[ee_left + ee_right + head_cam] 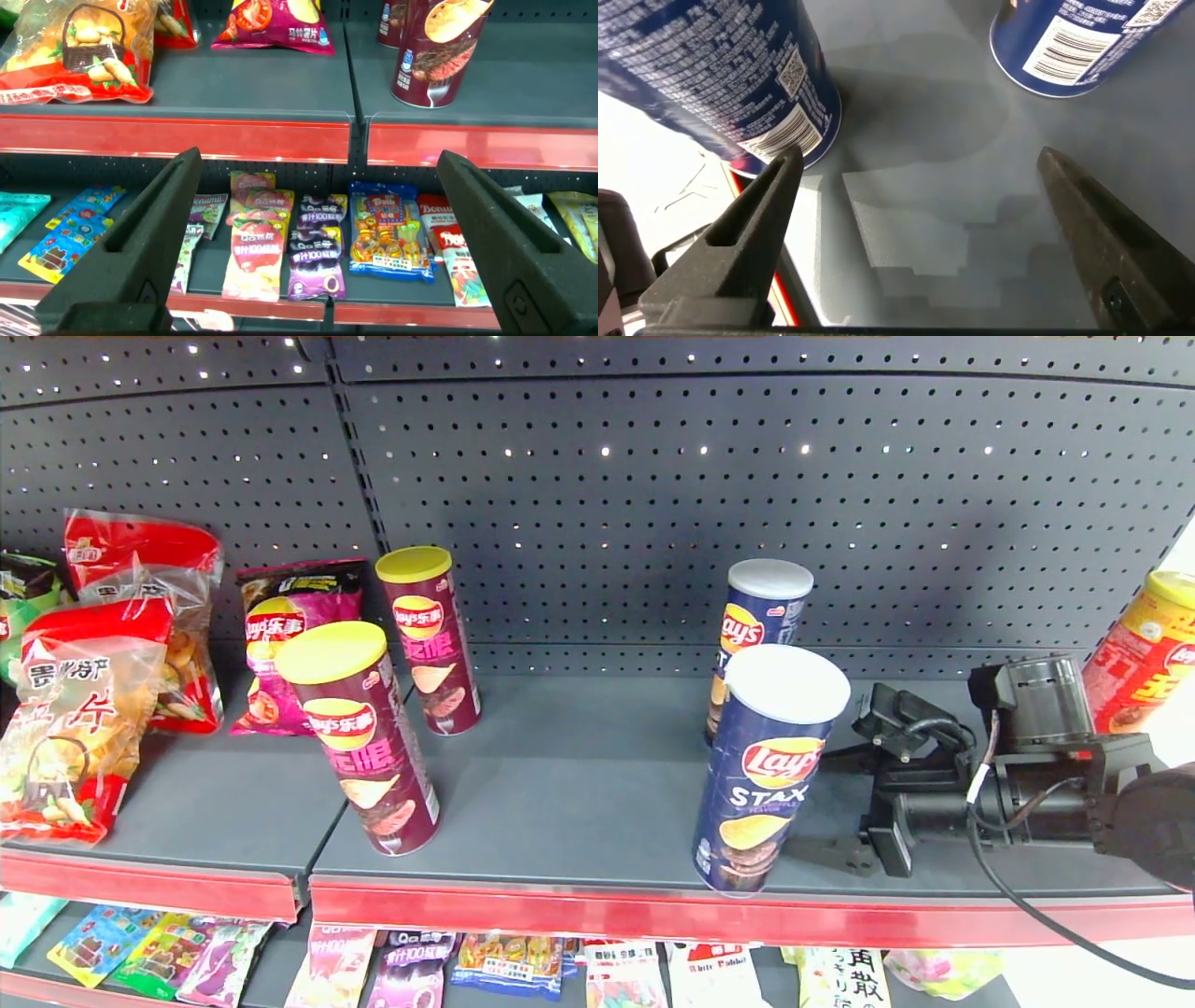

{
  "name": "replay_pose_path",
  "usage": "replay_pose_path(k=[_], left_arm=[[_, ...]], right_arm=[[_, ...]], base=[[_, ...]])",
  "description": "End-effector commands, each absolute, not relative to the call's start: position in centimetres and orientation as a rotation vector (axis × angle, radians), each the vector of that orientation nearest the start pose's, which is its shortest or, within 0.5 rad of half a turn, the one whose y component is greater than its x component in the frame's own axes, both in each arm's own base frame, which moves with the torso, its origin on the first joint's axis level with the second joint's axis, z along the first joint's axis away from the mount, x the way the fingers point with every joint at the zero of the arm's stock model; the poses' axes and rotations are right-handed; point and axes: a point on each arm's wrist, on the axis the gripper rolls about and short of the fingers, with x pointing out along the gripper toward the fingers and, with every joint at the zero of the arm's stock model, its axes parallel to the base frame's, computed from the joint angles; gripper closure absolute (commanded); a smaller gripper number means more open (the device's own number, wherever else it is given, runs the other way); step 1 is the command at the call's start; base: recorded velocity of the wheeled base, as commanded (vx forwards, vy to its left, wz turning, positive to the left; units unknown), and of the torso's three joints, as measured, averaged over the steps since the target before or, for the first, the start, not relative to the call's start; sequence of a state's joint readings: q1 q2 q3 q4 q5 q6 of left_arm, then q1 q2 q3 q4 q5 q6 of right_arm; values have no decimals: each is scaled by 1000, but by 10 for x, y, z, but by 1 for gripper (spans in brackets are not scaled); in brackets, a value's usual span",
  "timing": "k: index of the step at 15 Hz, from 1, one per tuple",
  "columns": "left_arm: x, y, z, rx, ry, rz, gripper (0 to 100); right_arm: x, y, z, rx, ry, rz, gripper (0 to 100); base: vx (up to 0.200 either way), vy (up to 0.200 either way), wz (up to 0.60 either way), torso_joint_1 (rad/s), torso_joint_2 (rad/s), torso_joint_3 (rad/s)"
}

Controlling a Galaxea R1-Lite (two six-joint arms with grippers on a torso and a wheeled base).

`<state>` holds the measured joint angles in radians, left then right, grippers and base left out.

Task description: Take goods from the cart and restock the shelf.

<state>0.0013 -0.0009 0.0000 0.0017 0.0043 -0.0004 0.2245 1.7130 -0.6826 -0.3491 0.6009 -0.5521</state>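
Navy-blue cardboard crisp tube (770,775), white-lidded, looks light, stiff, probably tippy, so my right pincer (917,161), gaping empty beside it, should clasp its middle gently.

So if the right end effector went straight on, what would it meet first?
Most likely the front blue can, just ahead of the open right end effector; depth is unclear.

Blue chip can (767,775) upright at shelf (579,793) front edge; second blue can (761,616) behind it.
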Motion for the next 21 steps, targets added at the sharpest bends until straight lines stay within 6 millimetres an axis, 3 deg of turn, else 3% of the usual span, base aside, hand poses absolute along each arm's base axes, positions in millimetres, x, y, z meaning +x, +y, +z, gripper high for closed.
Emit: replay_pose_path(k=[1, 6, 8, 13, 15, 17, 21], left_arm=[[-23, 0, 75, -2, 2, 6, 0], [-23, 0, 75, -2, 2, 6, 0], [-23, 0, 75, -2, 2, 6, 0], [-23, 0, 75, -2, 2, 6, 0], [-23, 0, 75, -2, 2, 6, 0], [-23, 0, 75, -2, 2, 6, 0], [-23, 0, 75, -2, 2, 6, 0]], right_arm=[[264, 74, 124, -370, 446, 958, 0], [260, 71, 126, -361, 447, 946, 0], [248, 62, 131, -356, 437, 919, 0], [196, 45, 147, -322, 386, 865, 0], [158, 37, 150, -294, 347, 836, 0], [132, 31, 154, -238, 311, 798, 0], [100, 31, 146, -216, 278, 821, 0]], base=[[0, 0, 0, 0, 0, 0], [0, 0, 0, 0, 0, 0], [0, 0, 0, 0, 0, 0], [0, 0, 0, 0, 0, 0], [0, 0, 0, 0, 0, 0], [0, 0, 0, 0, 0, 0], [0, 0, 0, 0, 0, 0]])
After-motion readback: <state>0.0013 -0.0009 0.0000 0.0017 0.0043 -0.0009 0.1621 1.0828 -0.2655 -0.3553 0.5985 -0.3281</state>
